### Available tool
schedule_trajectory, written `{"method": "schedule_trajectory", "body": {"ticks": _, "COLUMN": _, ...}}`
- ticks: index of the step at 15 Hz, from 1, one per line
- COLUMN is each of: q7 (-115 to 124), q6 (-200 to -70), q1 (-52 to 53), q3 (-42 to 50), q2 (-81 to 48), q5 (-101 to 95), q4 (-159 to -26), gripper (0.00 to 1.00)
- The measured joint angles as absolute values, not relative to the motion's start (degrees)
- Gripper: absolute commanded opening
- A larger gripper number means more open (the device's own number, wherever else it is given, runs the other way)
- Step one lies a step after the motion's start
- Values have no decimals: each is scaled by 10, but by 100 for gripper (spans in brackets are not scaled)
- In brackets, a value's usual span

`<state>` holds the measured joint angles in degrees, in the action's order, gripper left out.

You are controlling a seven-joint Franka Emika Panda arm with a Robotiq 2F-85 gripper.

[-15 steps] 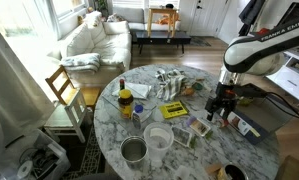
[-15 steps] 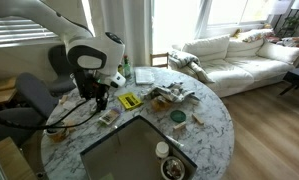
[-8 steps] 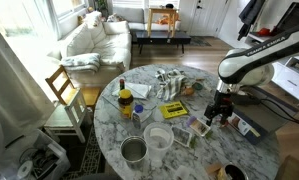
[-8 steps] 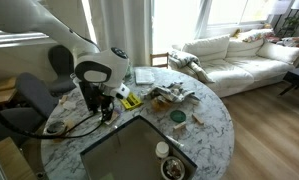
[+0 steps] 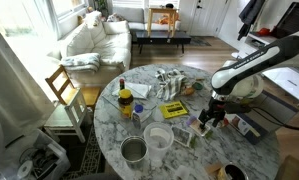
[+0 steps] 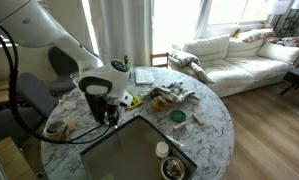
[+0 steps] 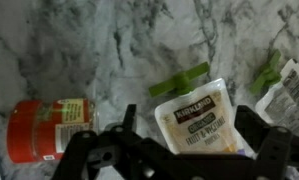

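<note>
Bare marble (image 7: 79, 40) lay open beyond the white pouch (image 7: 194, 118). An orange jar (image 7: 47, 128) blocked one side, another pouch (image 7: 289, 92) the other.

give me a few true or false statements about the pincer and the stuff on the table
The pincer is open and holds nothing. True.
The pouch right under it in the wrist view has a red cap. False: its cap is green.
The table has a round, marble-patterned top. True.
The sofa beyond the table is black. False: it is white.
A red jar is near the pouch, apart from it. True.
</note>
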<state>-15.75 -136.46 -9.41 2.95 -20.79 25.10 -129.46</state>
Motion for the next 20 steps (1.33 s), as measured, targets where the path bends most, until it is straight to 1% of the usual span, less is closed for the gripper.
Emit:
{"method": "schedule_trajectory", "body": {"ticks": 2, "q7": -172, "q6": -1379, "q1": -101, "q3": 17, "q2": -216, "q5": 264, "q4": -1293, "gripper": 100}}
{"method": "schedule_trajectory", "body": {"ticks": 3, "q7": -176, "q6": -1381, "q1": -105, "q3": 11, "q2": -218, "q5": 268, "q4": -1292, "gripper": 89}}
{"method": "schedule_trajectory", "body": {"ticks": 4, "q7": -178, "q6": -1381, "q1": -107, "q3": 7, "q2": -221, "q5": 273, "q4": -1290, "gripper": 74}}
{"method": "schedule_trajectory", "body": {"ticks": 8, "q7": -187, "q6": -1378, "q1": -125, "q3": -15, "q2": -229, "q5": 325, "q4": -1281, "gripper": 42}}
{"method": "schedule_trajectory", "body": {"ticks": 13, "q7": -203, "q6": -1367, "q1": -152, "q3": -28, "q2": -231, "q5": 476, "q4": -1257, "gripper": 6}}
{"method": "schedule_trajectory", "body": {"ticks": 14, "q7": -209, "q6": -1366, "q1": -155, "q3": -28, "q2": -231, "q5": 509, "q4": -1253, "gripper": 47}}
{"method": "schedule_trajectory", "body": {"ticks": 15, "q7": -216, "q6": -1365, "q1": -158, "q3": -28, "q2": -231, "q5": 540, "q4": -1248, "gripper": 43}}
{"method": "schedule_trajectory", "body": {"ticks": 16, "q7": -220, "q6": -1365, "q1": -158, "q3": -26, "q2": -231, "q5": 557, "q4": -1245, "gripper": 43}}
{"method": "schedule_trajectory", "body": {"ticks": 18, "q7": -226, "q6": -1365, "q1": -154, "q3": -17, "q2": -231, "q5": 559, "q4": -1244, "gripper": 55}}
{"method": "schedule_trajectory", "body": {"ticks": 19, "q7": -226, "q6": -1365, "q1": -151, "q3": -11, "q2": -232, "q5": 548, "q4": -1246, "gripper": 64}}
{"method": "schedule_trajectory", "body": {"ticks": 20, "q7": -226, "q6": -1362, "q1": -146, "q3": -3, "q2": -233, "q5": 529, "q4": -1248, "gripper": 70}}
